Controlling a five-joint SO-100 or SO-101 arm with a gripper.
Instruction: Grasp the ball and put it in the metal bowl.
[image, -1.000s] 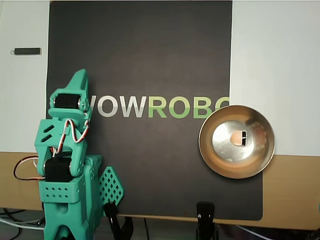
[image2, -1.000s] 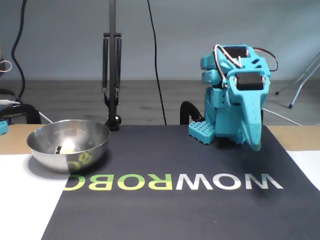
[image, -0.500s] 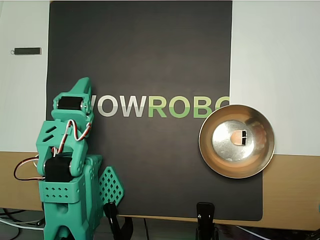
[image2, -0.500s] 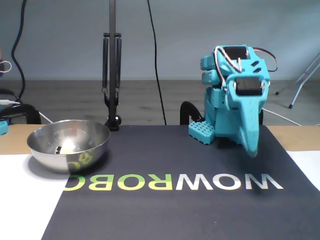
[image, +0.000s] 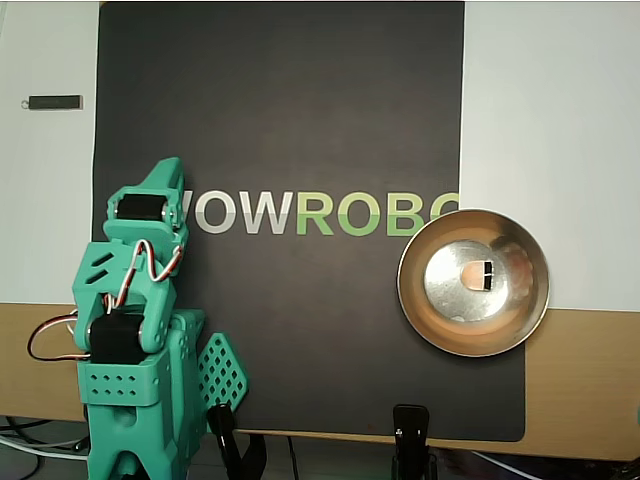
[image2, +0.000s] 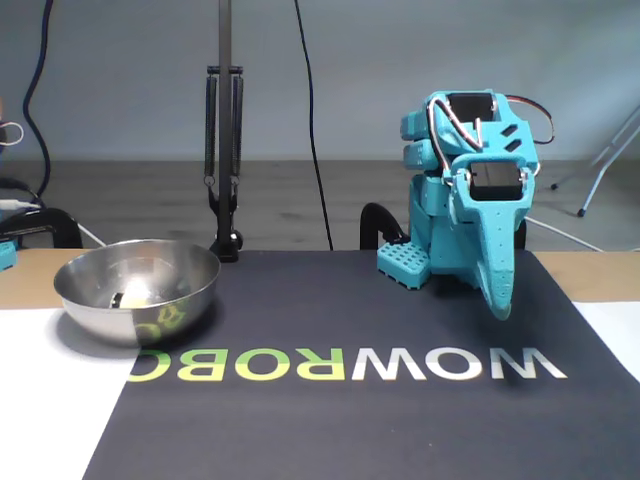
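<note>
Steel bowl holds the ball, arm parked — looks done to me.
Overhead view: your ball (image: 472, 276) sits mid-floor of the metal bowl (image: 425, 315), lower right on the black mat (image: 300, 100); small, tan, with a black band on its right side. Gripper (image: 165, 175) folded at lower left, well apart. Fixed view: gripper (image2: 500, 305) points down at right, jaws look closed, empty; bowl (image2: 180, 290) at left.

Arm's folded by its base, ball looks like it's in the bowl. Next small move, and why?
Probably none beyond holding the folded rest pose. In the overhead view the ball lies on the bottom of the metal bowl, and the hand points at the mat beside the base, well clear of the bowl, with nothing in it. The task looks finished, so I would end the run.
</note>
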